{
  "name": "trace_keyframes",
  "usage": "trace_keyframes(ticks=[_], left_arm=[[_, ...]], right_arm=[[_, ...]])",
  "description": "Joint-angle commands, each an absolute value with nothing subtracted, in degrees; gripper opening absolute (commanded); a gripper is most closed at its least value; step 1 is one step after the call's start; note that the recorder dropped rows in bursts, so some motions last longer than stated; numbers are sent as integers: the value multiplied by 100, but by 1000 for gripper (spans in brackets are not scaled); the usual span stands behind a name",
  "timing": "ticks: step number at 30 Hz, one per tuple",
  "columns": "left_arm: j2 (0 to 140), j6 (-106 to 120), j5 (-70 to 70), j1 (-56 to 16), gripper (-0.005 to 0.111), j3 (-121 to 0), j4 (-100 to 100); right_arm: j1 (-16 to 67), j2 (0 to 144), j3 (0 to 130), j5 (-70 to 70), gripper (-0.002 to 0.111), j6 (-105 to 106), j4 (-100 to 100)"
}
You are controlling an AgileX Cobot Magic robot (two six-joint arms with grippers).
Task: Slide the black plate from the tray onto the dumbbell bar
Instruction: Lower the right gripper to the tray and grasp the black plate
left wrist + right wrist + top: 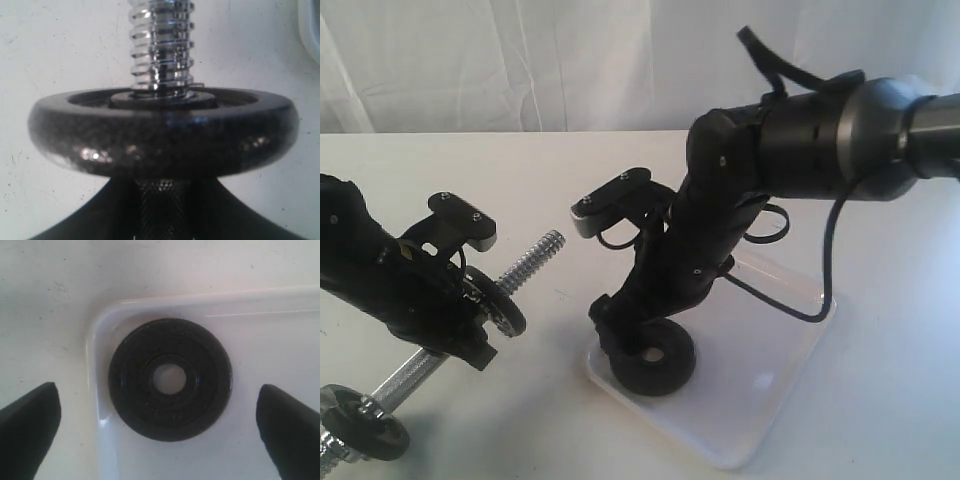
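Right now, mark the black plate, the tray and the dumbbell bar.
black plate (131,382), right wrist view, flat face beside the centre hole.
tray (270,350), right wrist view, bare floor.
dumbbell bar (535,256), exterior view, free threaded end.

**Black plate (658,362) flat in a corner of the tray (772,372); dumbbell bar (533,255) slanting at the left.**
The black plate, a matte round disc with an open centre hole and raised hub, lies flat in the glossy white tray's rounded corner, just beside the low rim, lower centre of the exterior view. The chrome dumbbell bar runs diagonally across the lower left, its bare threaded end pointing up-right. It bears a black disc (502,303) below that thread and a second disc (365,428) at bottom left.
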State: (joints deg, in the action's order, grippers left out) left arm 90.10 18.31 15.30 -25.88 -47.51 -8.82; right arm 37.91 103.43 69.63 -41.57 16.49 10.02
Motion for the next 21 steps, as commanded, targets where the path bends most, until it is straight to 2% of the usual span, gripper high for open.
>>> trace_keyframes(ticks=[1,21], left_arm=[[8800,1837,1362,-2589,0,-4875,-967],[8800,1837,1362,-2589,0,-4875,-967]], right_arm=[[3886,10658,7086,-4220,104,1062,446],[3886,11245,7086,-3995,104,1002,494]])
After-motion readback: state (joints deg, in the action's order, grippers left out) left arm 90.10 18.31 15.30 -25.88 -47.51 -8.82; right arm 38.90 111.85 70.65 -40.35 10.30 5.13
